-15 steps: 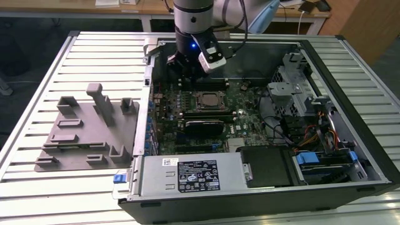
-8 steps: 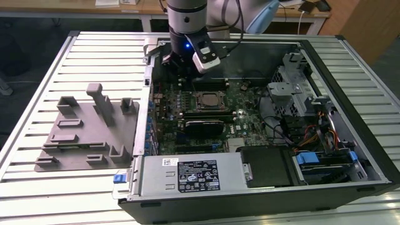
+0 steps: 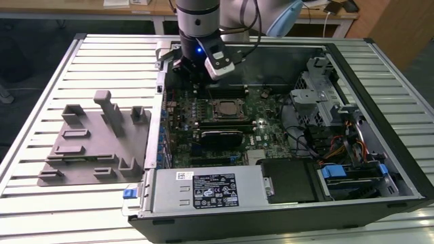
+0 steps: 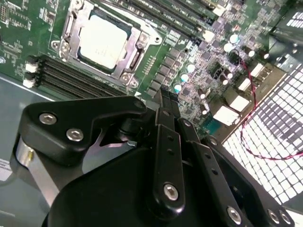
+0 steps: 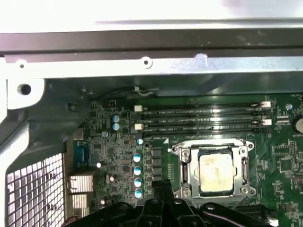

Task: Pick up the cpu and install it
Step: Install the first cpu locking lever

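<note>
The cpu (image 3: 226,108) lies flat inside the silver-framed socket (image 3: 226,116) on the green motherboard, its silver top facing up. Both wrist views show it seated in the socket's metal frame, cpu (image 4: 103,40) and cpu (image 5: 216,172). My gripper (image 3: 195,84) hangs over the board's rear corner, toward the exterior view's left of the socket and a little behind it. Its black fingers (image 4: 166,106) are pressed together with nothing between them, above the small capacitors beside the socket. The gripper (image 5: 161,185) is clear of the chip.
The open computer case (image 3: 379,61) surrounds the board. Memory slots (image 5: 203,120) run behind the socket. A black heatsink block (image 3: 220,138) sits in front of it. Drive bays and cables (image 3: 339,147) crowd the exterior view's right. A grey fixture tray (image 3: 88,147) lies outside on the slatted table.
</note>
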`<state>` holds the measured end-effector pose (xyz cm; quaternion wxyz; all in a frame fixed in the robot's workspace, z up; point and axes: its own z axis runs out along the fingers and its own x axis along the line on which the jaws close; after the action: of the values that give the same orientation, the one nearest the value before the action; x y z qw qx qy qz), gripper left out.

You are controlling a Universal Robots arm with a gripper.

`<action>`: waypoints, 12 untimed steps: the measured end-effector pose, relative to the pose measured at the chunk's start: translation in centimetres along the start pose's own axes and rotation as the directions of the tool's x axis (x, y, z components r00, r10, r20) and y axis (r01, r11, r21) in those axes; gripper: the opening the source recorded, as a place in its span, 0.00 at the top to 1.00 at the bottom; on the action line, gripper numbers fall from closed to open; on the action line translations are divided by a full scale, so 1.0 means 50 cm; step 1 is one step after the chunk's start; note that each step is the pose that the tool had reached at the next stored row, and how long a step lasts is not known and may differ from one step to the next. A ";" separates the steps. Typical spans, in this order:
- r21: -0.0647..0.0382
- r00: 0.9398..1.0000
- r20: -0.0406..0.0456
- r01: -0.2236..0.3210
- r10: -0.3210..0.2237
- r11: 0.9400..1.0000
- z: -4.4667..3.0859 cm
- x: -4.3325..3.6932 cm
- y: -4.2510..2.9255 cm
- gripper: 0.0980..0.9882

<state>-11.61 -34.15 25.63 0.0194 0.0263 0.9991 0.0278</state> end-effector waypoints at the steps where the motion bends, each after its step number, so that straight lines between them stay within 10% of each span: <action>1: -0.013 1.000 0.000 -0.001 0.001 1.000 0.000 0.000 -0.001 0.99; 6: -0.076 1.000 0.002 -0.002 0.002 0.997 0.000 0.001 -0.005 0.99; 12: -0.105 1.000 0.008 -0.002 0.003 0.994 0.001 0.005 -0.009 0.99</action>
<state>-11.87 -34.59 25.57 0.0246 0.0265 0.9961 0.0804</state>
